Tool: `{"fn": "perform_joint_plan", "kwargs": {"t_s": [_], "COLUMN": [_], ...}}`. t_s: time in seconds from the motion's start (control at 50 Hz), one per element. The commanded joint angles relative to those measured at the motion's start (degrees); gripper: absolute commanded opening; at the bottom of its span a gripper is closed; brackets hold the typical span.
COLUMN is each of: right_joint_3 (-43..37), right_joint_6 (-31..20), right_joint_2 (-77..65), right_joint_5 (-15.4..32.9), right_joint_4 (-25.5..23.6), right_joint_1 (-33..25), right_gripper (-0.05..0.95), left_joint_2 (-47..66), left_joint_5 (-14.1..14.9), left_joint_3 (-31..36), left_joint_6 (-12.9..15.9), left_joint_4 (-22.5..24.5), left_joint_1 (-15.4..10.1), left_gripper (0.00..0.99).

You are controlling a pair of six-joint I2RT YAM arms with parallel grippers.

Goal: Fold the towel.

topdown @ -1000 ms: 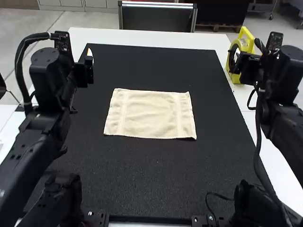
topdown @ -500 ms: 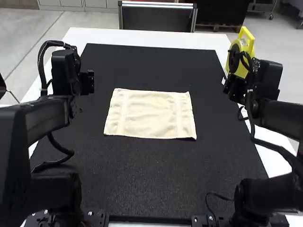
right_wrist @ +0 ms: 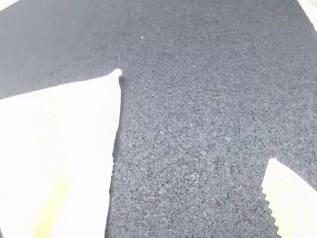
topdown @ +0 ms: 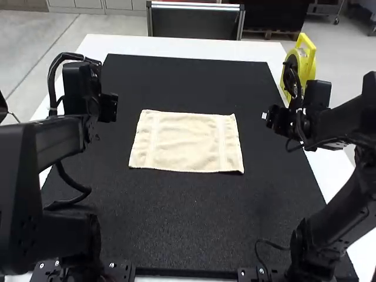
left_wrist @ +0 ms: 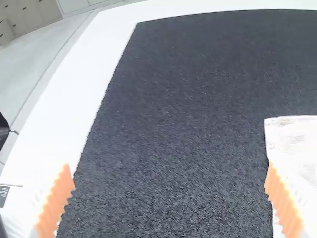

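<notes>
Right wrist view: my wide-open, ribbed pincer (right_wrist: 167,176) could miss the flat, cream, rectangular cloth towel (right_wrist: 49,124), closing too far outside its edge.

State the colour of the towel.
The towel is cream all over; the high view shows it best.

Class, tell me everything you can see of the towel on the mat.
The towel is a cream rectangle of what looks like terry cloth, with a pale band running near each short edge. It lies spread out and unfolded, faintly rippled, its long edges roughly left to right across the high view. Only the black mat beneath appears to touch it.
</notes>
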Motion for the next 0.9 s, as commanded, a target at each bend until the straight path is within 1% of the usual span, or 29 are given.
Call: {"fn": "perform_joint_plan", "kwargs": {"t_s": [0.0,0.04,0.06,0.1,0.14,0.2,0.26,0.32,0.44,0.5,0.68,0.78,0.84,0.88], "right_joint_3": [1.5,1.4,1.2,1.0,0.8,0.8,0.8,0.8,0.8,1.1,2.0,2.6,3.3,3.9], "right_joint_6": [-2.9,-3.6,-3.7,-3.8,-3.9,-3.9,-3.8,-3.8,-3.4,-2.8,-1.8,-1.8,-1.8,-1.8], "right_joint_2": [0.5,0.6,0.7,0.7,0.9,1.6,2.5,3.7,6.4,7.5,11.5,13.0,13.9,14.6], "right_joint_5": [-2.7,-2.7,-2.7,-2.7,-2.7,-2.4,-2.4,-2.0,-0.4,-0.1,1.2,1.6,1.7,1.8], "right_joint_4": [0.4,0.5,0.5,0.7,1.7,2.3,2.2,2.4,4.0,5.0,8.2,9.9,10.5,10.9], "right_joint_1": [0.8,1.0,1.1,1.4,1.8,2.5,3.5,5.0,7.8,9.0,11.2,11.6,11.6,11.6], "right_gripper": [0.9,0.9,0.9,0.9,0.9,0.9,0.9,0.9,0.9,0.9,0.9,0.9,0.9,0.9], "left_joint_2": [5.6,8.1,9.5,11.5,13.9,17.4,20.5,22.7,25.6,27.3,31.6,32.1,32.3,32.6], "left_joint_5": [7.4,10.0,11.4,13.0,13.2,13.9,14.8,16.5,19.4,20.2,20.8,21.8,22.4,22.3], "left_joint_3": [1.8,2.0,2.0,2.2,2.5,3.6,6.0,8.1,11.0,12.2,14.5,15.1,14.9,14.9], "left_joint_6": [-2.1,-3.2,-4.5,-5.0,-5.0,-4.8,-4.8,-5.1,-5.6,-5.5,-5.0,-3.7,-3.5,-3.6], "left_joint_4": [-1.3,-1.4,-1.0,0.2,2.3,4.0,3.9,3.7,4.1,4.2,4.2,4.4,5.7,6.7], "left_joint_1": [0.7,1.4,2.0,3.0,4.2,5.1,5.4,5.8,5.4,5.3,5.0,4.8,4.4,3.9], "left_gripper": [0.911,0.911,0.911,0.911,0.911,0.913,0.923,0.934,0.933,0.926,0.931,0.931,0.93,0.925]}}
